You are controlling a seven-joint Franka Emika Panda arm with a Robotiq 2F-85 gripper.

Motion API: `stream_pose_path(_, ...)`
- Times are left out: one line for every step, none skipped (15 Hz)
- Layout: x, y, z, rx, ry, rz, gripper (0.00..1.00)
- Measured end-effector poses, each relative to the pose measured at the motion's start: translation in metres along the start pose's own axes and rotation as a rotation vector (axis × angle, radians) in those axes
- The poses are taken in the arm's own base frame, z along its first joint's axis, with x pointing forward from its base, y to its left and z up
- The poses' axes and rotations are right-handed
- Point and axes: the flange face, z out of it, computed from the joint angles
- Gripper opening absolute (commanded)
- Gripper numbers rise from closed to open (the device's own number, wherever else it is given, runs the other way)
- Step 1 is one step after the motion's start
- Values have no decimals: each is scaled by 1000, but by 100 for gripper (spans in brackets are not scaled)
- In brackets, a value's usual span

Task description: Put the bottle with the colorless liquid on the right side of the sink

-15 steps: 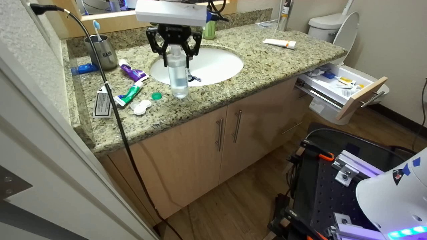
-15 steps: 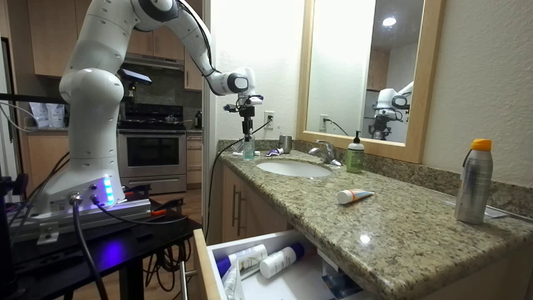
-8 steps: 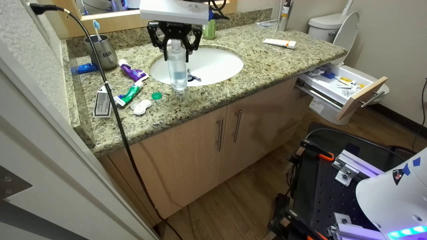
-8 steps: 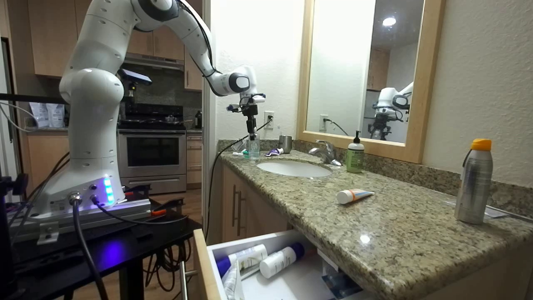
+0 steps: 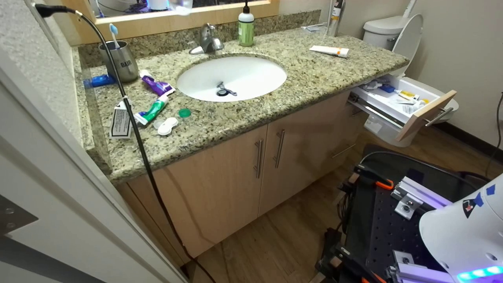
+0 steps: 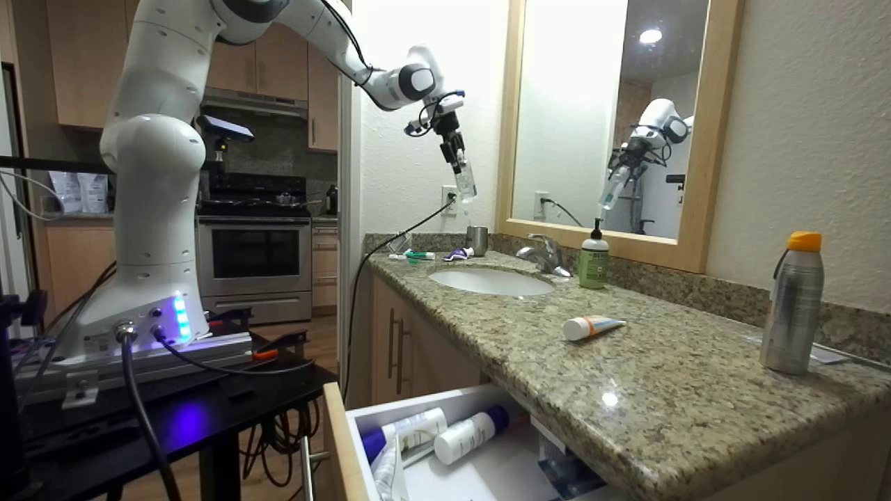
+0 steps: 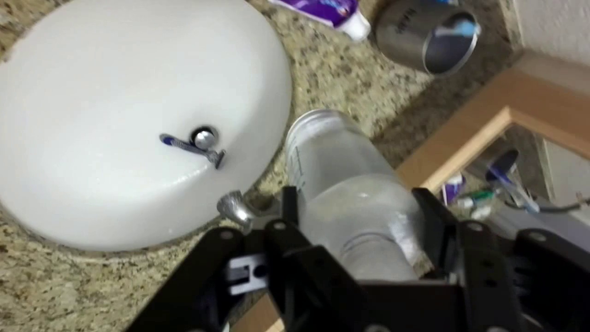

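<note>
Pincer [image 7: 357,203] closed around the see-through bottle [image 6: 466,182], which I hold tilted in midair above the counter [image 6: 668,390].

The wrist view shows me a razor [image 7: 184,146] just beside the round metal plug [image 7: 204,138] in the smooth, white, oval sink [image 7: 115,83]; in an exterior view, where the mirror [image 6: 571,125] repeats bottle and pincer, that razor is hidden. In an exterior view I also get a white toilet [image 5: 383,26] past the counter's end. The bottle is clear and round-shouldered, the counter speckled stone, the cup [image 5: 129,72] dull metal, the purple tube [image 5: 157,85] creased.
</note>
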Motion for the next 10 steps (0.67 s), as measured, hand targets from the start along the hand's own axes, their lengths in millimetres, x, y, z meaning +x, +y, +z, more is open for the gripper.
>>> stream_pose_path(22, -3, -17, 16, 29, 51, 37)
stream_pose_path(45, -3, -32, 24, 57, 102, 37)
stream_pose_path(71, 0, -46, 27, 86, 155, 37)
stream_pose_path(96, 6, -58, 23, 113, 207, 37)
stream_pose_path(122, 15, -67, 10, 138, 260, 37)
stream_pose_path(148, 28, -74, -6, 163, 313, 37)
stream_pose_path(173, 43, -80, -25, 187, 366, 37)
stream_pose_path(199, 59, -84, -45, 209, 421, 37)
stream_pose_path(223, 78, -88, -67, 227, 473, 37)
stream_pose_path(245, 98, -88, -91, 244, 527, 37)
